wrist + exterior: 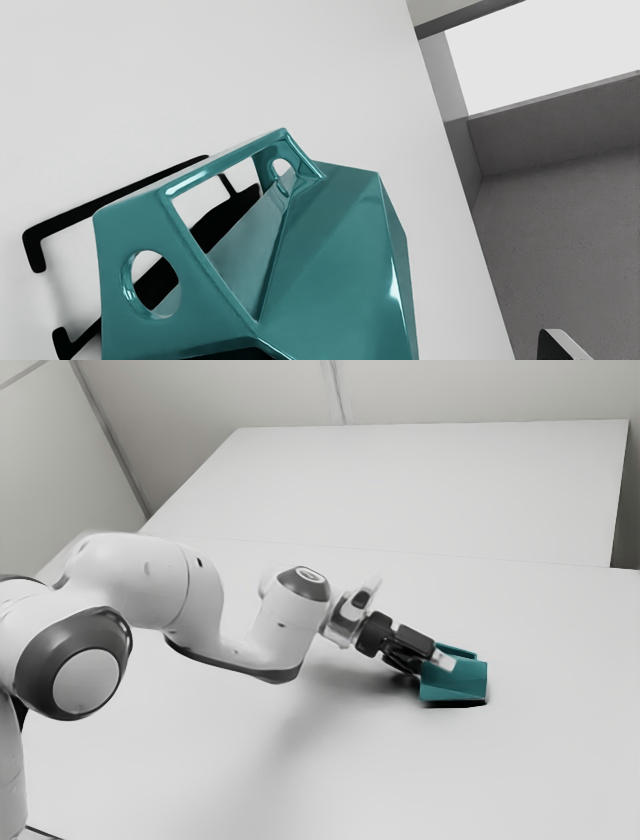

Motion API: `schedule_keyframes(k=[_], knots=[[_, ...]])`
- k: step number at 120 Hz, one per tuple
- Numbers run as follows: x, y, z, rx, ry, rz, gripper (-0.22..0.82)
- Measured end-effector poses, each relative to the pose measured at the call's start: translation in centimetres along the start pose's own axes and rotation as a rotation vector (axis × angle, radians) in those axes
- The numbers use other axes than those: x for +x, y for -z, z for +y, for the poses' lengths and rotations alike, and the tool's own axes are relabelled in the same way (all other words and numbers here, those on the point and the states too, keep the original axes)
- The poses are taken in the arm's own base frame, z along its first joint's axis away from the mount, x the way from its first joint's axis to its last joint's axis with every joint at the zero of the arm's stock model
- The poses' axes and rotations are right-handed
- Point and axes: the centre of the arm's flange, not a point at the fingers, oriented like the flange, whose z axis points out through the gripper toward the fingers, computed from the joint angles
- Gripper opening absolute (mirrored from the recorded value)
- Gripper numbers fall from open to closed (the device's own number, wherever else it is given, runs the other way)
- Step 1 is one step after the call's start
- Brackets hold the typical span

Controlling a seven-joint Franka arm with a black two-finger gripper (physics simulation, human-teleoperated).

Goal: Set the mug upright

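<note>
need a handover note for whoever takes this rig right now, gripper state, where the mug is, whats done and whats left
Gripper: open, right up at the mug; one of its fingers stands clear of it in the wrist view.
Teal faceted mug: tipped over on the white table.
Done: arm has reached the mug.
Left: get a grip, turn it upright, let go. Mind the mug's nearness when moving the fingers.
</note>
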Motion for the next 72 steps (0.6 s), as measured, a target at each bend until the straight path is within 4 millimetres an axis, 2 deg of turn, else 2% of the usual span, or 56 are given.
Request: schedule_keyframes(k=[51,72], knots=[[-0.05,-0.54,0.39,-0.007,-0.008,0.001,-0.01],[0.06,-0.55,0.87,-0.011,-0.014,0.003,-0.12]])
